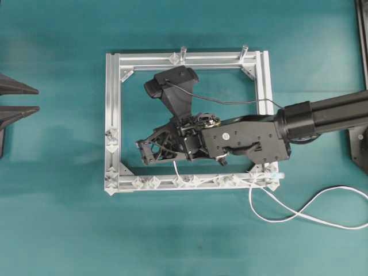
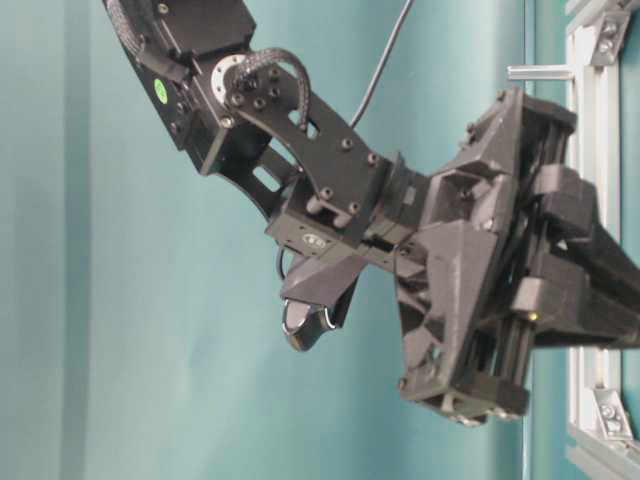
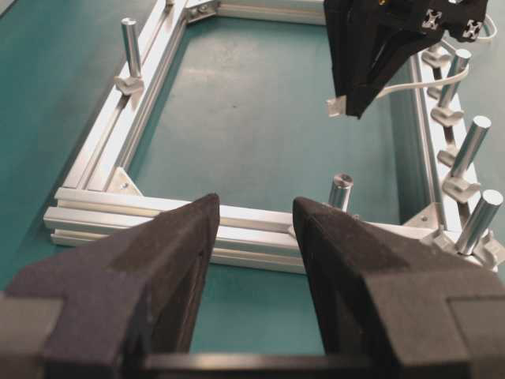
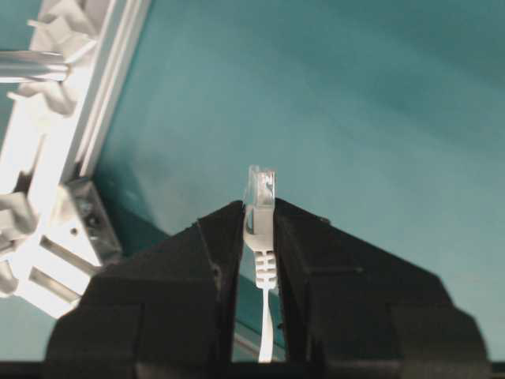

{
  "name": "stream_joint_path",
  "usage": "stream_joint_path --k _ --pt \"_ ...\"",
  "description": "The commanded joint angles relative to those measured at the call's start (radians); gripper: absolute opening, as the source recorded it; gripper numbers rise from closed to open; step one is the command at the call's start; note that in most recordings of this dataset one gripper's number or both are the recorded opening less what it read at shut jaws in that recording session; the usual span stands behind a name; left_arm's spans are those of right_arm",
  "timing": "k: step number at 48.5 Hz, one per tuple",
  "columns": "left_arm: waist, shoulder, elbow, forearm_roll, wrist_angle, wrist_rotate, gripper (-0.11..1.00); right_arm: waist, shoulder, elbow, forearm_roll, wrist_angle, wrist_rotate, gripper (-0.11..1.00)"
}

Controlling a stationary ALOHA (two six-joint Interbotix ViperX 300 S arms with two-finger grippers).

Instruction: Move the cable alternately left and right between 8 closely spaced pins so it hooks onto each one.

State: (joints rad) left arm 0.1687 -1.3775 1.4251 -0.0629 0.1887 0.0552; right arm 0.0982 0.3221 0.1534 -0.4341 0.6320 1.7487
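Observation:
My right gripper [image 4: 260, 215] is shut on the small white plug [image 4: 261, 189] at the tip of the cable, and the plug's clear end sticks out past the fingertips. Seen from overhead, this gripper [image 1: 141, 152] hovers inside the silver frame [image 1: 113, 115], near its lower left. The white cable [image 1: 299, 214] drops from under the gripper to the bottom rail, then loops loosely over the table at the right. The pins [image 1: 195, 180] stand in a row along that bottom rail. My left gripper [image 3: 254, 217] is open and empty, outside the frame's left side [image 1: 35, 99].
Two taller grey posts [image 1: 183, 53] stand on the frame's top rail. The right arm's black body [image 1: 322, 118] stretches across the frame's right side. In the table-level view the right arm [image 2: 470, 270] fills the picture, with the frame [image 2: 590, 150] behind it.

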Motion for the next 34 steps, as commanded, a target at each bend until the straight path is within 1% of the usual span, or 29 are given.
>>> stream_joint_path --k 1,12,25,34 --pt "0.003 0.012 -0.009 0.003 -0.009 0.002 0.48 -0.009 -0.011 -0.031 -0.005 -0.025 -0.003 0.15" --pt "0.003 0.012 -0.009 0.003 -0.009 0.002 0.48 -0.018 0.043 -0.107 -0.005 -0.041 -0.014 0.15" --pt "0.003 0.012 -0.009 0.003 -0.009 0.002 0.48 -0.021 0.103 -0.216 -0.002 -0.035 -0.081 0.15" --pt "0.003 0.012 -0.009 0.003 -0.009 0.002 0.48 -0.021 0.117 -0.238 0.008 -0.034 -0.091 0.15"
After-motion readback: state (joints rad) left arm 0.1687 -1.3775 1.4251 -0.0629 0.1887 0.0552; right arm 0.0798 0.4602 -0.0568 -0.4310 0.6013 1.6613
